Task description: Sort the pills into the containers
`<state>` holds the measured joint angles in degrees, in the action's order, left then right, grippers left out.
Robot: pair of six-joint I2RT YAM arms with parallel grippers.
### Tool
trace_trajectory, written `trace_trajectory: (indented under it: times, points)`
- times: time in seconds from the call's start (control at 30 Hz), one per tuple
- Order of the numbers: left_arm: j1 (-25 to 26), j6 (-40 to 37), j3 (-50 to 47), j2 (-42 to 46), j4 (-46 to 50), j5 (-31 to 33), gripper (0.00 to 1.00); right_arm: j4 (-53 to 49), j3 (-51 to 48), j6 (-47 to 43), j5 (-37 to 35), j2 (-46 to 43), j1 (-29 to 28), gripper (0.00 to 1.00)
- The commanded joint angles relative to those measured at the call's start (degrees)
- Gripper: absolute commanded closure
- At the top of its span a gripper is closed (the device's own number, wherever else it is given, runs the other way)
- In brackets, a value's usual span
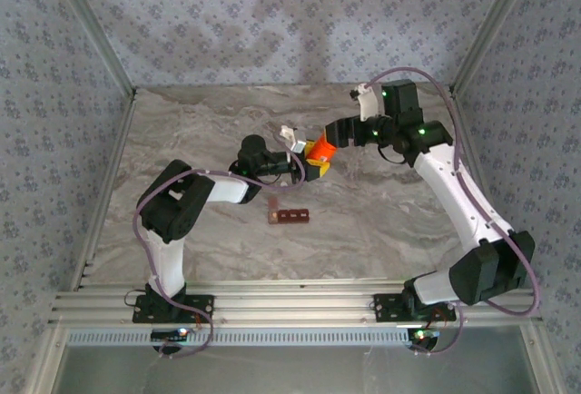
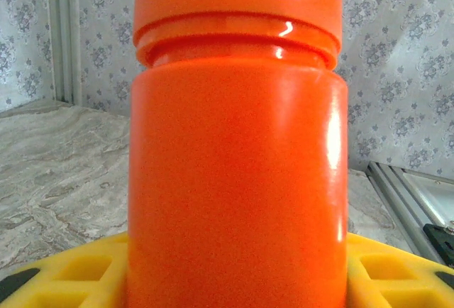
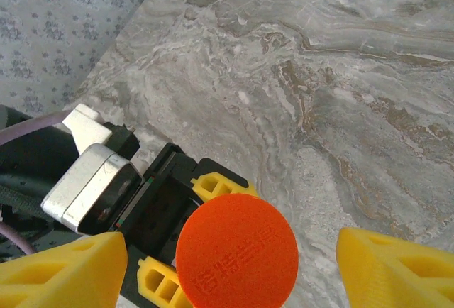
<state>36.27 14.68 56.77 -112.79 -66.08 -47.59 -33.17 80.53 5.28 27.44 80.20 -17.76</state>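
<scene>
Left tool point(image 1: 314, 163) is clamping the orange pill bottle point(image 2: 237, 180) low on its body, yellow fingers point(image 2: 71, 276) pressing on either side. The bottle is standing upright in the grip over the middle of the desk point(image 1: 182, 131), with the orange cap point(image 3: 236, 251) on.

Pill organiser strip point(image 1: 289, 216): four joined dark red-brown cells, lying flat on the desk just toward the near edge from the held bottle, apart from both tools. The cells are looking dark, and they are too small to tell whether any pill is lying in them. The bottle is opaque, so its contents are not showing.

Right tool point(image 1: 334, 136) is hanging over the cap, fingers point(image 3: 397, 269) spread wide either side, gripping nothing.

Judgement: the step in hand is taking the cap off.
- The right tool should be centring on the cap and dropping until its pads are level with the cap's rim, not the neck below, before closing.
- The left tool should be holding firm so the bottle is not turning with the cap.
- The bottle should be staying upright while twisting, or pills may be spilling onto the desk.
</scene>
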Motion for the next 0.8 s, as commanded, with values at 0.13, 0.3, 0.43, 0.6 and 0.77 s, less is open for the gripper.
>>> trace_trajectory:
  times: [0.13,0.3,0.43,0.6,0.77]
  points:
    - [0.0,0.4,1.7,0.4,-1.9,-2.2,1.0,-4.8,4.1,-4.2,1.8,1.9,-0.1,0.21]
    - [0.1,0.4,1.9,0.5,-1.3,-3.1,1.0,-6.3,4.5,-5.6,1.3,2.2,-0.2,0.21]
    - [0.2,0.2,2.0,0.4,-1.0,-3.2,1.0,-6.6,4.5,-6.0,1.1,2.6,-0.1,0.21]
    - [0.4,0.2,2.3,0.5,-0.7,-3.6,1.0,-6.2,4.4,-6.0,0.9,3.9,-0.5,0.21]
    - [0.4,-0.1,2.2,0.7,-0.4,-3.7,1.0,-5.7,4.8,-5.5,1.3,5.1,-0.8,0.22]
